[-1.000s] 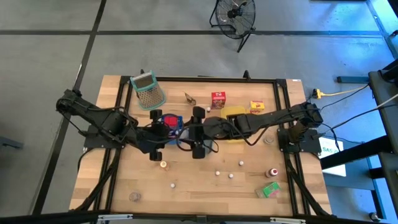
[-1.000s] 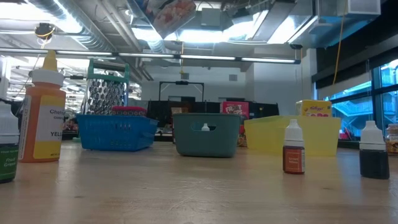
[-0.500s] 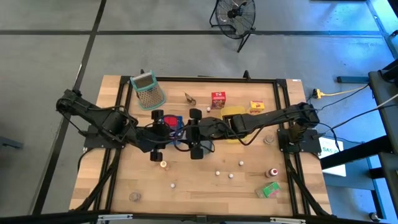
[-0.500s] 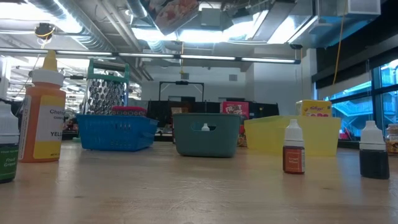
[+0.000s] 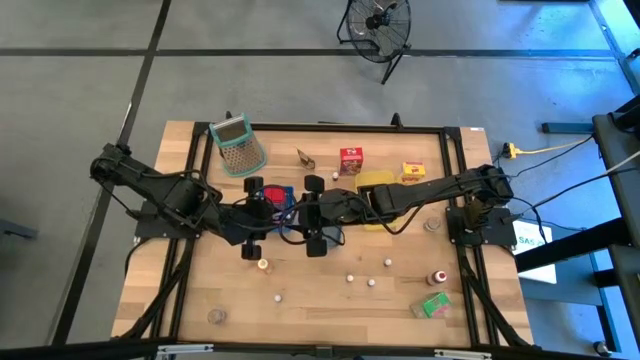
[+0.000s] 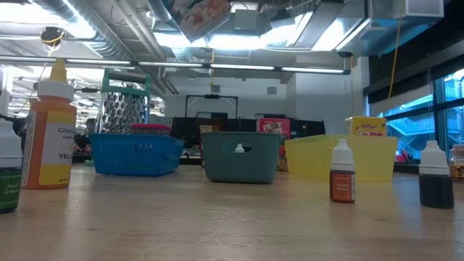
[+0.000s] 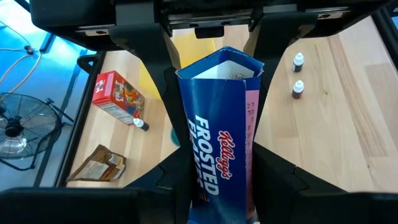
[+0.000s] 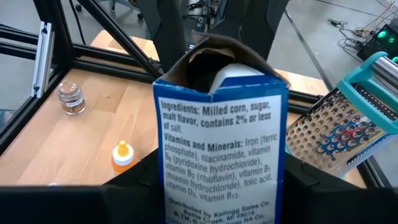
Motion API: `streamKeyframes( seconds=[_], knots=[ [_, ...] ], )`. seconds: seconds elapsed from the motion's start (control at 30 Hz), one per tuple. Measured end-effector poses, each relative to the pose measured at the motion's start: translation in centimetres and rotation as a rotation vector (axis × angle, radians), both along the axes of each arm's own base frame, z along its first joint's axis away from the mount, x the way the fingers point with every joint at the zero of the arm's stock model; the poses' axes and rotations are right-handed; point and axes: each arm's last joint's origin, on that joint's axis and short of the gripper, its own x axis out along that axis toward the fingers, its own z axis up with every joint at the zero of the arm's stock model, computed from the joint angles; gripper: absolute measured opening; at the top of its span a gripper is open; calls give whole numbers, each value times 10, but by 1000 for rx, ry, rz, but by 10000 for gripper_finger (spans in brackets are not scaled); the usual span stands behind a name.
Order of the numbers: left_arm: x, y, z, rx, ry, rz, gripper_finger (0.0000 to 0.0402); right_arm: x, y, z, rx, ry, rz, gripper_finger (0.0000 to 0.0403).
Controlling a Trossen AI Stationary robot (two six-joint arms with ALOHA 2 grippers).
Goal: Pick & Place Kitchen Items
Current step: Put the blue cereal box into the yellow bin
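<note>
Blue cereal carton sits clamped between left claw and right claw.

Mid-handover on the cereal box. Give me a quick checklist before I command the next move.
1. Left hand shut on the blue cereal carton: ok.
2. Right hand placed around the carton's other end: ok.
3. Right hand's hold firm enough for the left to let go: cannot tell.
4. Carton top closed: not ok, the flaps stand open and the white inner bag shows.
5. Grater clear of both arms: ok, it sits apart near the far left corner.
6. Room in the blue tray: cannot tell, the arms cover it from above.
</note>
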Motion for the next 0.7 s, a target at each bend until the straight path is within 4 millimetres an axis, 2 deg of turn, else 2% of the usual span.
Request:
streamKeyframes(
  seconds=[0.7],
  knots=[
    [-3, -6, 1, 93, -24, 2, 130, 0, -1, -1, -12, 6, -5, 180]
  ],
)
